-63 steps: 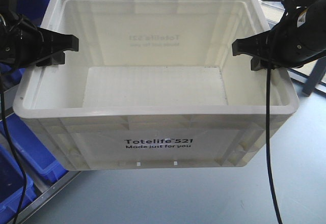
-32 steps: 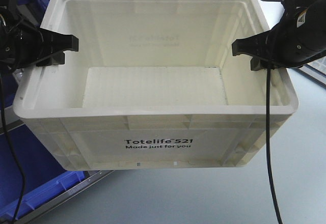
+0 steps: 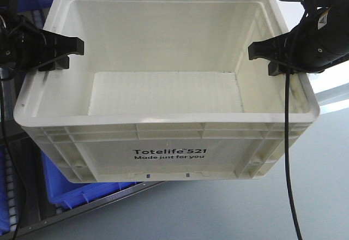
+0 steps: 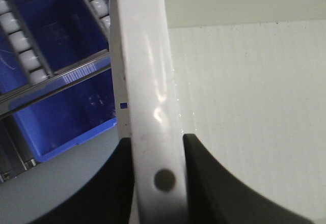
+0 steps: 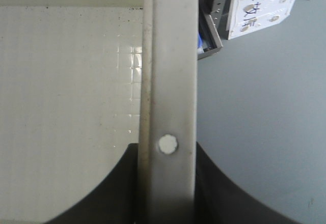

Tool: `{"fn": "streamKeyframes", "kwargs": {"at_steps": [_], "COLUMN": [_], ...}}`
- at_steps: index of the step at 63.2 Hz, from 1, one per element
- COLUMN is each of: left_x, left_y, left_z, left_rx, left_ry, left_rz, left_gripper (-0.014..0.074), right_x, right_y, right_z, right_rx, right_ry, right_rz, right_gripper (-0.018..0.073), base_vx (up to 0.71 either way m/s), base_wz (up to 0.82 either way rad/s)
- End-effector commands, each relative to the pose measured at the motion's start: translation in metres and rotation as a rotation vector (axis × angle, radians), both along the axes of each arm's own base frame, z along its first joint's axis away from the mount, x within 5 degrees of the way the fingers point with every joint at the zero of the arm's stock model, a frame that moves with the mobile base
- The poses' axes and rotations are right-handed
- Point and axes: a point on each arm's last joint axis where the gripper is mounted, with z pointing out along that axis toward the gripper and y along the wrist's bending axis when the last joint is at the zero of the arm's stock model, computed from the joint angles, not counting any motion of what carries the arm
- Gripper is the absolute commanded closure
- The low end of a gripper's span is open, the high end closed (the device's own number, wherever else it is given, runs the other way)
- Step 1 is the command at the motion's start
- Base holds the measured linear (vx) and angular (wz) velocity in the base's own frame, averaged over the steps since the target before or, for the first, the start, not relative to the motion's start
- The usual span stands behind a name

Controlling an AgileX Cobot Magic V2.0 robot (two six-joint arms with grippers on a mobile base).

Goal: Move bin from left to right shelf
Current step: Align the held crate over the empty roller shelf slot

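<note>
The bin (image 3: 169,155), a large white tote printed "Totelife 521 Made just for you", fills the front view and hangs in the air, empty inside. My left gripper (image 3: 61,53) is shut on its left rim and my right gripper (image 3: 268,58) on its right rim. In the left wrist view the bin's rim (image 4: 147,81) runs between the two black fingers (image 4: 204,183), which press it from both sides. In the right wrist view the rim (image 5: 170,71) is clamped the same way between dark fingers (image 5: 122,188).
Blue plastic bins (image 3: 65,188) and a metal shelf rail (image 3: 98,202) lie below and left of the tote. A roller track (image 4: 25,46) and a blue bin (image 4: 66,117) show in the left wrist view. Grey floor (image 3: 229,213) lies below right; a labelled white panel (image 5: 262,5) stands beyond the right rim.
The background has slid behind the held bin: the blue bins and shelf rail now lie more under its left underside. Both grippers keep the same hold on the rims.
</note>
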Motion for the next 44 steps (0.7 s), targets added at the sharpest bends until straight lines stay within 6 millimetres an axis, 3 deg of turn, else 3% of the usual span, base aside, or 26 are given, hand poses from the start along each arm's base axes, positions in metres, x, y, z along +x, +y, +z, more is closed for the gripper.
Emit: {"fn": "streamKeyframes", "kwargs": {"at_steps": [1, 44], "left_x": [-0.0074, -0.0074], "left_y": [0.0051, 0.0051], "left_z": [0.0338, 0.0338], "left_rx": [0.010, 0.010], "left_ry": [-0.184, -0.184], "left_rz": [-0.025, -0.025], "left_gripper": [0.0461, 0.0461], "right_x": [0.0001, 0.0001], "right_y": [-0.0142, -0.0142], "right_z": [0.0316, 0.0316], "right_rx": [-0.055, -0.055], "right_ry": [-0.205, -0.205], "right_rz": [-0.023, -0.023], "right_gripper": [0.0460, 0.0460], "base_vx": [0.03, 0.04], "base_wz": [0.50, 0.37]}}
